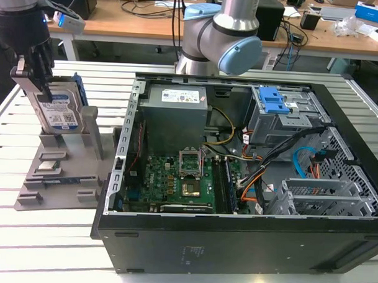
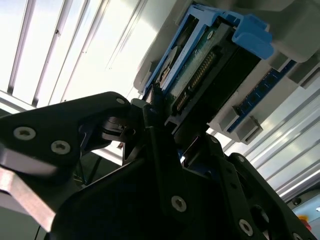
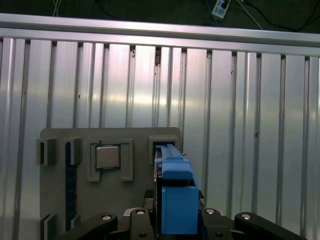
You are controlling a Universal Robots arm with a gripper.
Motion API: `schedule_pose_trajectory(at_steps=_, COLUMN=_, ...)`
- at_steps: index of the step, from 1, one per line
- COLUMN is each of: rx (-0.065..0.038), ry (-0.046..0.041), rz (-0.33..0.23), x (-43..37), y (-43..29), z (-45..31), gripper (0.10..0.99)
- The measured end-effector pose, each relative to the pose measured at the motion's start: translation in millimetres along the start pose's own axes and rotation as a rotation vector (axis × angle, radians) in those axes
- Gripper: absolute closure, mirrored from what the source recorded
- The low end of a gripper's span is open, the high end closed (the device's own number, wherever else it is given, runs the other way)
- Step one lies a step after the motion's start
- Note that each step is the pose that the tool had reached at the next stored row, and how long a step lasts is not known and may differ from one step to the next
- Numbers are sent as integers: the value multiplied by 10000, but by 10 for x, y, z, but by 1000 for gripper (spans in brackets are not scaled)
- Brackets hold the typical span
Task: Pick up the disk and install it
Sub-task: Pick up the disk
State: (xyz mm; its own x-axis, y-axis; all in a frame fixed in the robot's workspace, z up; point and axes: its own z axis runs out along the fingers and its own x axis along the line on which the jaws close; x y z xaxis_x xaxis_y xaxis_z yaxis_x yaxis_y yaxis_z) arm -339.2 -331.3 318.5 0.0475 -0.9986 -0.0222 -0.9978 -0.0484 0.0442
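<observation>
The hand (image 1: 34,85) grips the top edge of the disk (image 1: 59,114), which stands upright in a slotted grey stand (image 1: 67,171) by the bench's (image 1: 42,248) edge at the exterior view's left, apparently so that edge is easy to grasp.

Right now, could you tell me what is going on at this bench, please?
A single robot arm is working on the disk, which stands on edge in a slot of the grey holder on the slatted table, at the exterior view's left. The gripper is down at the disk's top edge. The open computer case sits beside the holder, and the disk is not in it yet.
</observation>
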Motion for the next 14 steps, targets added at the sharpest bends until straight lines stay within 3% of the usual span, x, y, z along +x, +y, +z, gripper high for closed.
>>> schedule_pose_trajectory(at_steps=14, rx=0, ry=0, rz=0, x=-18, y=0, z=-125, gripper=722)
